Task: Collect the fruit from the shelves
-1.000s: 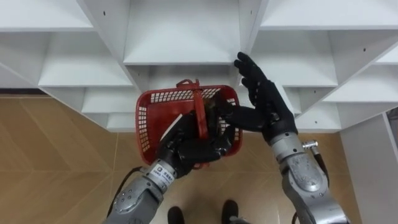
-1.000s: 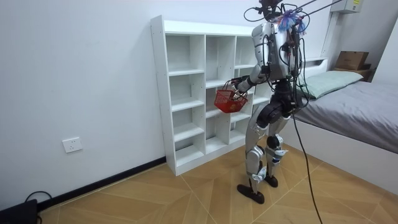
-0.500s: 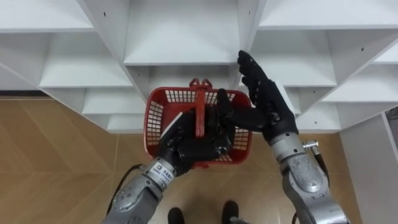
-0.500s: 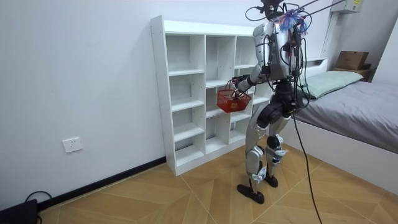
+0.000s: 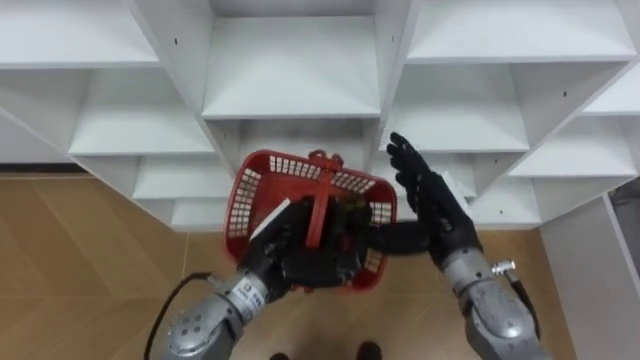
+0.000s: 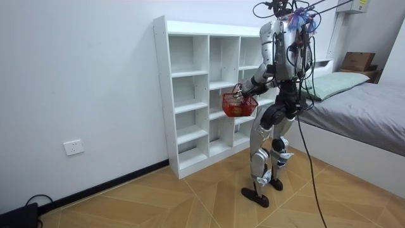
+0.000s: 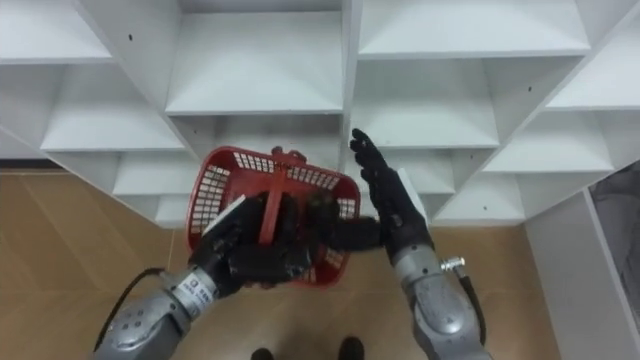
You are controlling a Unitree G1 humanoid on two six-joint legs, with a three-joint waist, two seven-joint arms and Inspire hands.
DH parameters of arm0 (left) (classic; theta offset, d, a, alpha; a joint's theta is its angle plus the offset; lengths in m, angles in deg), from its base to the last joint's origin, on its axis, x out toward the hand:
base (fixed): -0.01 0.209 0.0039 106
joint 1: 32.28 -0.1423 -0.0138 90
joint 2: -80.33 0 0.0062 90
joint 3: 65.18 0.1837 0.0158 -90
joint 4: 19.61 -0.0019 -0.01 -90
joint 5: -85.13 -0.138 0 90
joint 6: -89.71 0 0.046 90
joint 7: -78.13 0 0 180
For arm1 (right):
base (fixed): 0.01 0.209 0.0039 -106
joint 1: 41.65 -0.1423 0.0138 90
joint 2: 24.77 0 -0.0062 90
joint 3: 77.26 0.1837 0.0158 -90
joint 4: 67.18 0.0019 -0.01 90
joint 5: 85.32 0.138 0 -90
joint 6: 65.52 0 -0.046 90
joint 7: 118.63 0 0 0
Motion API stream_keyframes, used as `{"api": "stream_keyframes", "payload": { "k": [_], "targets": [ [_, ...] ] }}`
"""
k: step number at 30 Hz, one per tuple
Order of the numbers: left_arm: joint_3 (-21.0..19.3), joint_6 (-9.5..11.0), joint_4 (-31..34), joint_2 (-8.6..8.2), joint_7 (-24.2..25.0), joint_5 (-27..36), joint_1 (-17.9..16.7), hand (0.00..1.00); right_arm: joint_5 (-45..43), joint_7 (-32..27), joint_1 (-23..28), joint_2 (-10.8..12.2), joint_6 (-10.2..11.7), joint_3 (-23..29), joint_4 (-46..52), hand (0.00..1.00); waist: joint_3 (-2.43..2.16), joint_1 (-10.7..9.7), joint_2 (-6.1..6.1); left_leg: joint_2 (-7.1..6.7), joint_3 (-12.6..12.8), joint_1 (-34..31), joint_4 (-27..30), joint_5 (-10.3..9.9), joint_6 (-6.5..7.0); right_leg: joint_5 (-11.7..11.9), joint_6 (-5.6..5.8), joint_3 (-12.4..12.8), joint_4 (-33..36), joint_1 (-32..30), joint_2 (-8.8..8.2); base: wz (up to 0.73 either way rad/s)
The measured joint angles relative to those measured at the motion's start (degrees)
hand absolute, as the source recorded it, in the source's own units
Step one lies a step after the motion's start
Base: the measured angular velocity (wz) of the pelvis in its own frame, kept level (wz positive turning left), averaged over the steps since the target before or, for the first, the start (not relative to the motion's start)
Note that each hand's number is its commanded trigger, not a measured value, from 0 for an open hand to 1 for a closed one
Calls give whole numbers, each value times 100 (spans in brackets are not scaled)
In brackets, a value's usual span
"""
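No text, number or sign can be read on the closet (image 5: 290, 70) or red basket (image 5: 243, 200).

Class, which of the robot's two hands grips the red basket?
The left hand, curled round the handle of the red basket; the right hand is open, fingers straight.

The left robot hand (image 5: 300, 262) and the right robot hand (image 5: 432, 200) are both black with slim fingers, and each sits on a rounded silver-grey metal forearm. A small white tag with dark print lies at the left wrist, and a short silver pin sticks out sideways at the right wrist. In the room view the body is silver-grey with darker joints and black feet, black cables run down the chest and waist, and a tuft of pink and blue wires sits by the head.
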Motion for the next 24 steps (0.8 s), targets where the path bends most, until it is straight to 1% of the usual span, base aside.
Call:
{"api": "stream_keyframes", "payload": {
  "k": [1, 2, 3, 4, 5, 6, 7, 10, 11, 12, 13, 14, 16, 17, 19, 21, 22, 24],
  "targets": [
    [3, 1, -86, 81, -1, 2, -31, 100, -2, 2, 95, -37, -16, -1, -88, 0, 1, -6, -2, -4, -12, 43, -25, -1, -10, 0, -2, -22, -9, 63, 8, 8],
    [3, 1, -130, 101, -6, 2, -48, 100, -2, 10, 142, -67, -33, -4, -102, 0, 1, -13, -2, -4, -15, 65, -43, 0, -13, -3, -5, -34, -18, 83, 6, 4],
    [4, 20, -240, 154, -16, 1, -91, 100, -15, 19, 180, -99, -50, -4, -165, 0, 2, -66, -3, -18, -16, 110, -98, 7, -23, -17, -5, -41, -23, 111, -1, 0],
    [-18, 50, -395, 185, -24, -125, -128, 100, -92, 5, 162, -97, -50, 20, -321, 0, 4, -118, -8, -36, 5, 173, -152, 12, -29, -33, -2, -33, -29, 146, -3, 0],
    [-24, 53, -501, 198, -31, -248, -130, 100, -161, -15, 171, -95, -50, 57, -403, 0, 5, -129, -9, -43, 11, 221, -181, 14, -32, -37, -2, -31, -41, 181, -3, 0],
    [-49, 53, -673, 227, -49, -526, -169, 100, -300, -62, 218, -116, -60, 111, -530, 0, 5, -164, -11, -58, 3, 306, -224, 15, -34, -74, 6, -31, -32, 245, -14, 0],
    [-75, 52, -766, 274, -98, -668, -252, 100, -372, -145, 342, -191, -62, 124, -525, 0, 5, -191, -13, -73, 4, 383, -277, 16, -36, -109, 15, -36, -26, 296, -23, 4],
    [-200, 53, -877, 381, -193, -900, -335, 100, -494, -283, 516, -354, -63, 128, -526, 0, 11, -180, -37, -78, 28, 445, -292, 2, -53, -140, 22, -16, -24, 338, -26, -2],
    [-228, 74, -937, 393, -199, -901, -344, 100, -499, -293, 528, -366, -58, 128, -557, 0, 13, -183, -40, -79, 34, 482, -310, 0, -56, -141, 22, -8, -38, 369, -23, -7],
    [-270, 181, -1197, 392, -219, -901, -380, 100, -495, -319, 577, -370, -28, 120, -743, 0, 17, -180, -48, -81, 47, 648, -390, -2, -61, -139, 27, -5, -133, 530, -6, -7],
    [-321, 228, -1459, 393, -275, -963, -388, 100, -495, -334, 600, -377, -25, 124, -932, 0, 13, -166, -74, -90, 51, 854, -506, -8, -72, -157, 41, -4, -226, 713, 6, -5],
    [-366, 235, -1549, 399, -309, -1031, -418, 100, -490, -337, 635, -378, -29, 126, -1007, 0, -1, -168, -90, -92, 47, 929, -540, -12, -80, -174, 44, -3, -242, 779, 9, 0],
    [-452, 236, -1755, 449, -439, -1131, -606, 100, -440, -359, 818, -392, -21, 144, -1160, 0, -15, -166, -140, -92, 51, 1149, -626, -33, -109, -215, 51, -38, -308, 996, 22, 0],
    [-486, 236, -1771, 447, -445, -1128, -677, 100, -437, -362, 865, -391, -20, 164, -1202, 0, -22, -172, -147, -92, 49, 1203, -660, -35, -112, -215, 52, -46, -342, 1057, 28, 3],
    [-577, 269, -1820, 448, -554, -1120, -940, 100, -434, -421, 1136, -392, -20, 286, -1225, 0, -31, -141, -142, -103, 53, 1425, -777, -40, -122, -222, 65, -54, -435, 1283, 45, 0],
    [-643, 309, -2002, 444, -674, -1102, -1042, 100, -424, -512, 1232, -386, -18, 285, -1314, 0, -34, -102, -139, -109, 63, 1544, -840, -44, -128, -239, 76, -59, -454, 1376, 49, 0],
    [-729, 350, -2196, 418, -720, -1102, -1062, 100, -405, -527, 1275, -362, -4, 287, -1462, 0, -41, -108, -140, -112, 69, 1632, -894, -43, -130, -243, 81, -63, -529, 1435, 57, 0],
    [-838, 354, -2429, 394, -825, -1099, -1106, 100, -373, -594, 1302, -310, -5, 292, -1657, 0, -55, -100, -151, -107, 77, 1735, -922, -56, -148, -254, 88, -60, -561, 1544, 70, 0]
  ]
}}
